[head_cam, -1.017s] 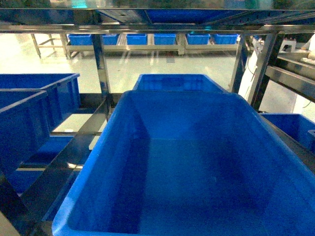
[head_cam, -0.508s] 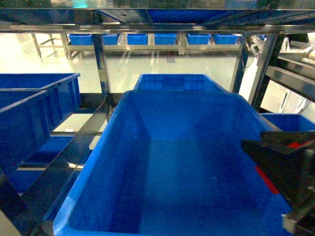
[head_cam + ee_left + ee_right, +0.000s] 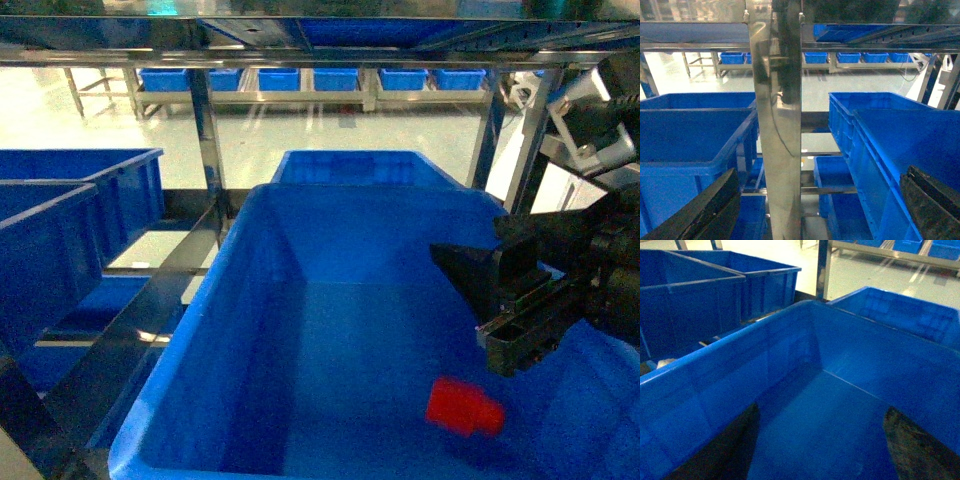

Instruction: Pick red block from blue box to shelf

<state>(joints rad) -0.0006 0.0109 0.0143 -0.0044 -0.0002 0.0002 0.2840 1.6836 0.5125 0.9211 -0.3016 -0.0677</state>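
Red block (image 3: pixel 463 406) still falling in the bin (image 3: pixel 250 300) on the shelf (image 3: pixel 205 130).
Right tool (image 3: pixel 500 300) hovering wide open, empty; retreating carelessly, it risks clipping the bin's near-right rim.

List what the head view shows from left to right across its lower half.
Dark blue crates → steel shelf post → big blue bin → red block → right gripper.

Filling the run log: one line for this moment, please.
stage: release | red block: still falling inside big blue bin on shelf | right pincer: open, empty, above block | left pincer: open, empty
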